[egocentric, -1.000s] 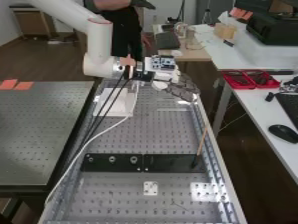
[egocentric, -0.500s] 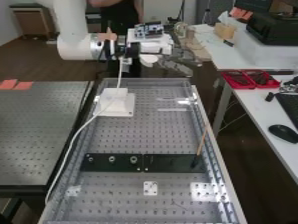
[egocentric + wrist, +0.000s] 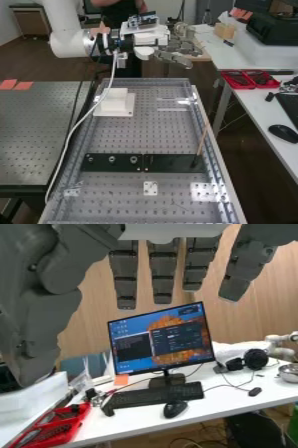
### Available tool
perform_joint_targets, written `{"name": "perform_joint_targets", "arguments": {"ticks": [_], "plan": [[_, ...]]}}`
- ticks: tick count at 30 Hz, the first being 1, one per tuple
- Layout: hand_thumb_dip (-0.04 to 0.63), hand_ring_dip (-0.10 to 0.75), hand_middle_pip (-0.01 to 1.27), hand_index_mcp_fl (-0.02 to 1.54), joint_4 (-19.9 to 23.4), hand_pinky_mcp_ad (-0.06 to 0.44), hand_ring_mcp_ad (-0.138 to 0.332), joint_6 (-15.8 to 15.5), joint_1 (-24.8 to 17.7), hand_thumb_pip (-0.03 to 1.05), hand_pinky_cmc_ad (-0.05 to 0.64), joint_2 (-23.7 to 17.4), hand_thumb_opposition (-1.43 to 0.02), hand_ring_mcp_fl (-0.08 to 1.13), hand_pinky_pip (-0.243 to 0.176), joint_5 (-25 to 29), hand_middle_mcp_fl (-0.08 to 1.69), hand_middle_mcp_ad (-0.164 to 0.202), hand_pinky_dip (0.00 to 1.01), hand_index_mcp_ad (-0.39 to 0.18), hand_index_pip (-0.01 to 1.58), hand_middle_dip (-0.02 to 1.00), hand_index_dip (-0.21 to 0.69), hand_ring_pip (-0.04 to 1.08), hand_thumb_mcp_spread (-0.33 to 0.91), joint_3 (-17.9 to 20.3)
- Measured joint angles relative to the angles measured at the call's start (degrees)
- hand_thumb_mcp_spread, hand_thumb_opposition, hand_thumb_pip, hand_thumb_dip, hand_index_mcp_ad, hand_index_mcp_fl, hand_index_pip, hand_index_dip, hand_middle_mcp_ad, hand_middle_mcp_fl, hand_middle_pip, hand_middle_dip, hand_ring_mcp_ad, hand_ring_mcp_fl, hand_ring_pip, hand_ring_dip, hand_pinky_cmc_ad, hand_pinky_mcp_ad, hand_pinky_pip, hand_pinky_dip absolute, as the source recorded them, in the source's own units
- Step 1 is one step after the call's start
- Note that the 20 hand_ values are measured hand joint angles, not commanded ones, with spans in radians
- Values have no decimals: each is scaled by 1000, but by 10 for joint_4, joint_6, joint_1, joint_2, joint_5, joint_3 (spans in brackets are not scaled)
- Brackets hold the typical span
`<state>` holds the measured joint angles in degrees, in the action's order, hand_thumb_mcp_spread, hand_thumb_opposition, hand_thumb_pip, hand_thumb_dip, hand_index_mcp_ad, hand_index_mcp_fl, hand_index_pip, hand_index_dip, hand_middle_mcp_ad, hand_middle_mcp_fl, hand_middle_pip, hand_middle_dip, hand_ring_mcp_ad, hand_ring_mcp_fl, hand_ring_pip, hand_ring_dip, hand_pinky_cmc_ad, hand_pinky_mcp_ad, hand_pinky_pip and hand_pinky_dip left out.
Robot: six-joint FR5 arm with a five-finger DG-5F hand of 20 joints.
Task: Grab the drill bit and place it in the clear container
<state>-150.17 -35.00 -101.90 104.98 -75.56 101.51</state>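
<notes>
In the high view the hand (image 3: 174,54) is beyond and above the bench's far end, fingers stretched to the right and holding nothing. In the wrist view the hand (image 3: 163,271) has straight, spread fingers, with the thumb to one side. A thin tan rod (image 3: 202,141) with a dark lower end leans at the right part of a black plate (image 3: 174,163); I cannot tell whether it is the drill bit. Small round pieces sit in the plate's left part. A see-through object (image 3: 173,104), perhaps the clear container, lies near the bench's far right corner.
A white block on a square base (image 3: 114,103) stands at the far left of the perforated bench (image 3: 146,135), a white cable running beside it. To the right, a white table (image 3: 269,107) carries red trays (image 3: 249,79) and a mouse (image 3: 284,133). A monitor (image 3: 161,339) stands on a table.
From over the bench's far end, the hand has risen and moved back, beyond the far edge; the arm has swung left and up. The fingers have stayed straight. The things on the bench have not moved.
</notes>
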Motion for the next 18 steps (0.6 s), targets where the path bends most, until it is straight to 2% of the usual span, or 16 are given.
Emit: {"name": "perform_joint_targets", "arguments": {"ticks": [18], "plan": [[99, 101, 122, 332, -6, 290, 152, -4, 6, 370, 377, -2, -730, 17, -75, -2, 187, 89, 290, -77, 87, 202, 311, 117, 307, -6]]}}
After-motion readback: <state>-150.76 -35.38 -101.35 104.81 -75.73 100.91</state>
